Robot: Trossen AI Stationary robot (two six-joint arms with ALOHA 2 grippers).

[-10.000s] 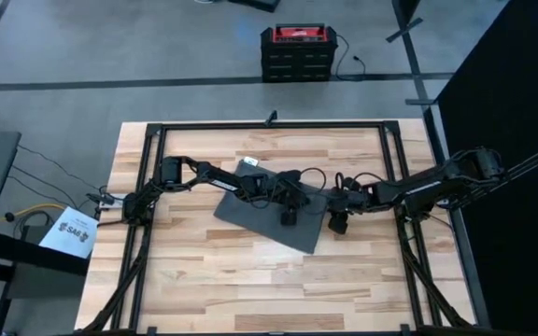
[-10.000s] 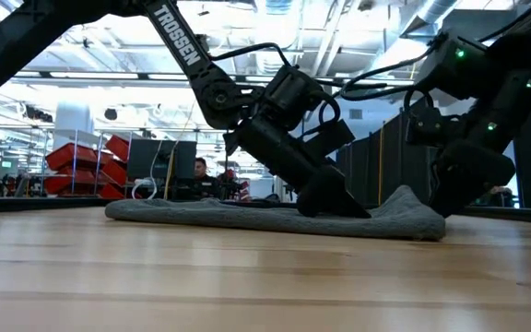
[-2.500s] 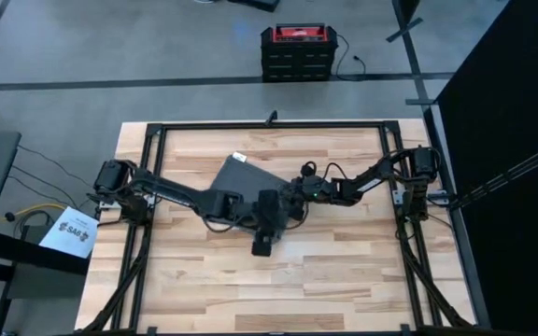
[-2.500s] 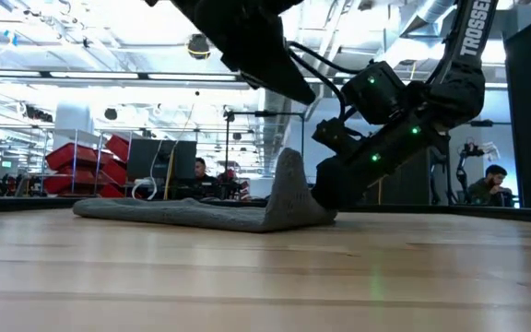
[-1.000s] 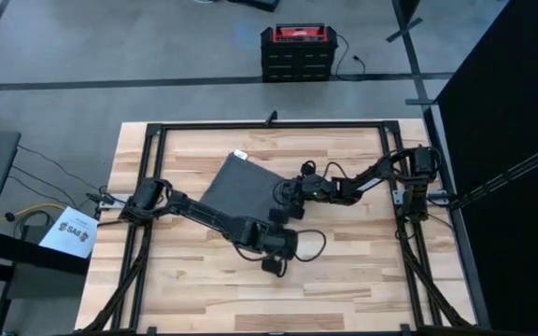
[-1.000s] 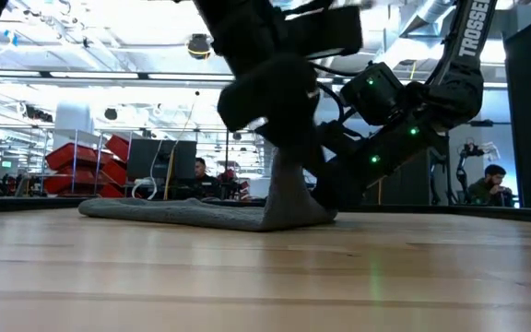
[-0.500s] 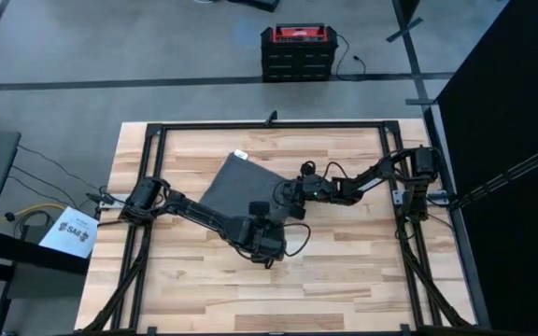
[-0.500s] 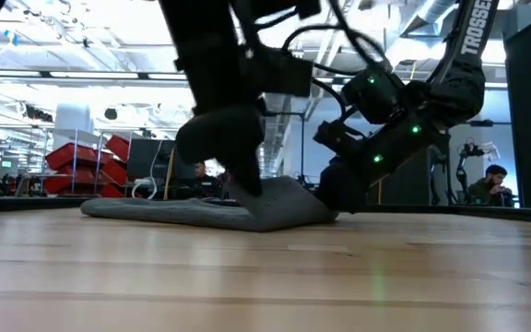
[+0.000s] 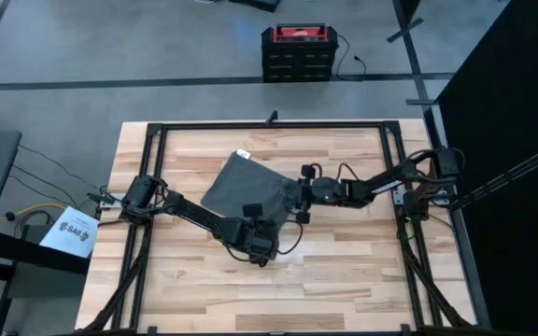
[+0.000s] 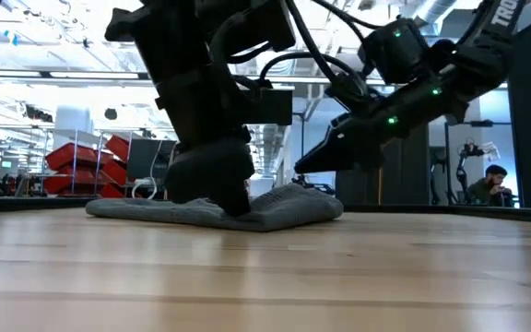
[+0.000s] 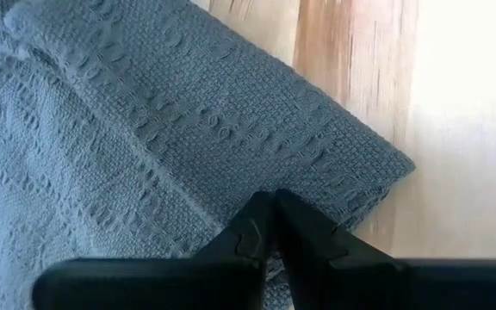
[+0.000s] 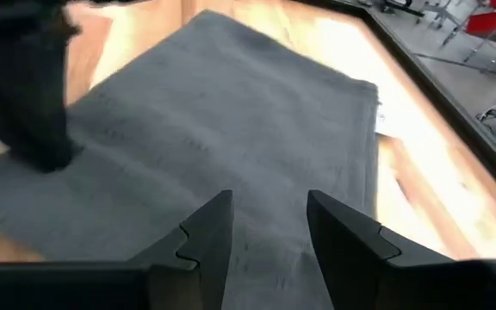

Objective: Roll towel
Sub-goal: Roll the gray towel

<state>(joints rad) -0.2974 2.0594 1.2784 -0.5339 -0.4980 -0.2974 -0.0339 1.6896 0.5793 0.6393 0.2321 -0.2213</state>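
The dark grey towel (image 9: 236, 182) lies flat on the wooden table, its white tag (image 9: 243, 154) at the far corner. Its right end is folded over into a thick hump (image 10: 298, 207). My left gripper (image 9: 254, 217) is shut and stands point-down on that folded part, as the left wrist view shows (image 11: 274, 202). My right gripper (image 9: 299, 200) is open and hovers just above the towel's right end (image 10: 300, 169), touching nothing; the towel (image 12: 231, 112) spreads out under its two fingers. My left gripper presses its shut fingertips (image 10: 238, 208) down on the towel's folded-over band (image 11: 317, 164), near the towel's near right corner. The fingers come from above, pointing down. The fold lies flattened on the layer beneath, which rests on the table.
A black frame (image 9: 269, 125) runs round the table's far and side edges. Bare wood (image 9: 288, 285) fills the near half of the table. A red and black case (image 9: 297, 42) stands on the floor beyond the far edge.
My left gripper has gone down on the towel. The flap that stood upright at the towel's right end has fallen over and now lies as a low fold. My right gripper has risen off the towel.
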